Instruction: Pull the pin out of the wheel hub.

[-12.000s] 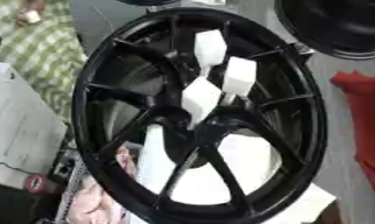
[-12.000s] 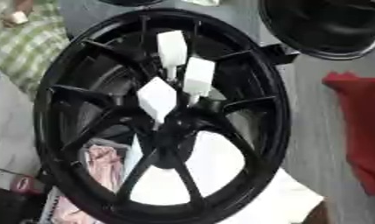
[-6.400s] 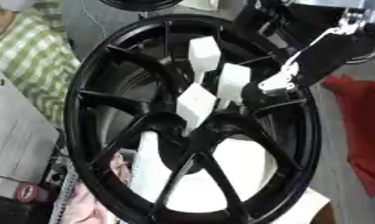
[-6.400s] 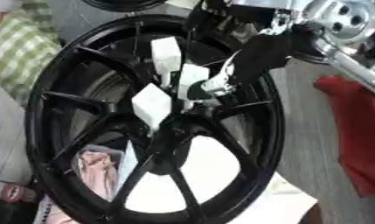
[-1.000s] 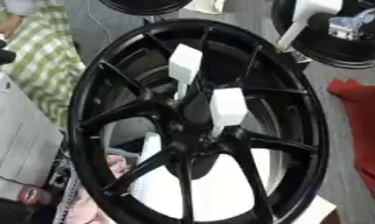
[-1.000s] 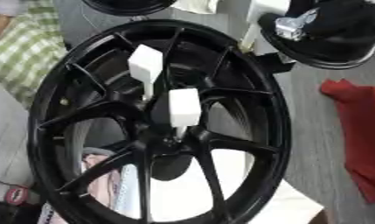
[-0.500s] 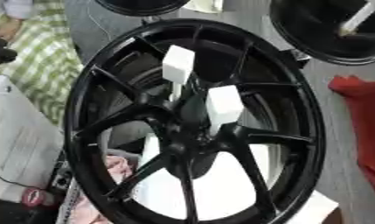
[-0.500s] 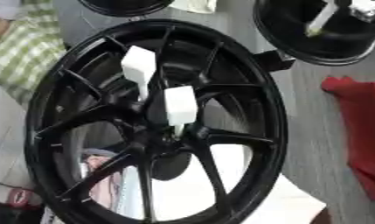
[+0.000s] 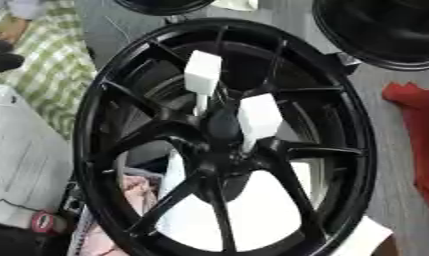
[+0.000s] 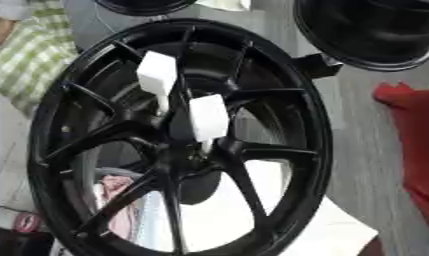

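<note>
Two pins [image 9: 258, 119] in wheel hub [image 9: 219, 150]

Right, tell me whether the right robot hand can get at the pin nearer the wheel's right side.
Probably yes: that white pin stands up from the hub, nothing covering it. The right robot hand itself is out of view, though.

workshop, black wheel rims [image 9: 357, 150], red rag [image 9: 414, 107]

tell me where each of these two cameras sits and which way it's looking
Left eye view: in the robot's head, looking down on the black wheel and its two white pins; none of the robot's own body shows.
Right eye view: the head's other eye, facing the same way; again no arm or hand shows.
Shared: the wheel, both pins, a second black wheel at upper right and red cloth at right.
</note>
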You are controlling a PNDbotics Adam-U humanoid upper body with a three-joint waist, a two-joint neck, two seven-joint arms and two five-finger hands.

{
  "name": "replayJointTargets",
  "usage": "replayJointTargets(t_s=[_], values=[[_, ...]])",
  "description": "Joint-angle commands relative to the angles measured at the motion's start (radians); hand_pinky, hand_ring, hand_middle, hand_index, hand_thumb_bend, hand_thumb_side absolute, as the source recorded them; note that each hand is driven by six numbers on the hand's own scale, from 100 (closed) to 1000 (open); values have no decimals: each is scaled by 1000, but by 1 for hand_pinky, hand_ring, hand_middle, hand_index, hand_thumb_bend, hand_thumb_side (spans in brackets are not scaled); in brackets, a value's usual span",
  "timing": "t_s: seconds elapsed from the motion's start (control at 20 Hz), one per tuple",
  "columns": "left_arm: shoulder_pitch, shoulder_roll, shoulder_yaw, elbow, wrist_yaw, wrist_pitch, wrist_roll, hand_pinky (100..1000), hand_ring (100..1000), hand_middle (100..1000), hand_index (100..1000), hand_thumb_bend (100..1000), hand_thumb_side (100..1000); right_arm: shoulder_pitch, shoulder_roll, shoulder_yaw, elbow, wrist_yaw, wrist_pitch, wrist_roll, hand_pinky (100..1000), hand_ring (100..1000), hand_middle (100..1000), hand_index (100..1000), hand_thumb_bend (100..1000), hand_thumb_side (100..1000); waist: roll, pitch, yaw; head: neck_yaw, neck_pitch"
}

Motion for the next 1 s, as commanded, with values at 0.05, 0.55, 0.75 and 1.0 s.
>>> replayJointTargets(t_s=[0.05, 0.55, 0.75, 1.0], values=[[-12, 19, 5, -20, -2, -1, -3, 707, 570, 541, 755, 100, 820, 22, -27, -92, 12, 51, 14, -49, 888, 871, 857, 849, 402, 124, 2, -14, 2, -7, -6], [-16, 19, 0, -20, 2, -3, -10, 707, 569, 540, 754, 100, 817, 12, 4, -152, -154, 96, 11, -54, 877, 803, 750, 788, 609, 203, 10, -19, 10, -18, -9], [-19, 18, -5, -20, 3, -3, -13, 707, 569, 540, 754, 100, 816, -42, 1, -91, -249, 56, -47, -21, 871, 768, 701, 746, 569, 203, 11, -20, 17, -27, -8], [-25, 16, -11, -20, 4, -4, -20, 707, 568, 539, 753, 100, 813, -119, 30, 16, -359, -9, -115, 45, 874, 740, 670, 722, 538, 179, 12, -22, 27, -36, -8]])
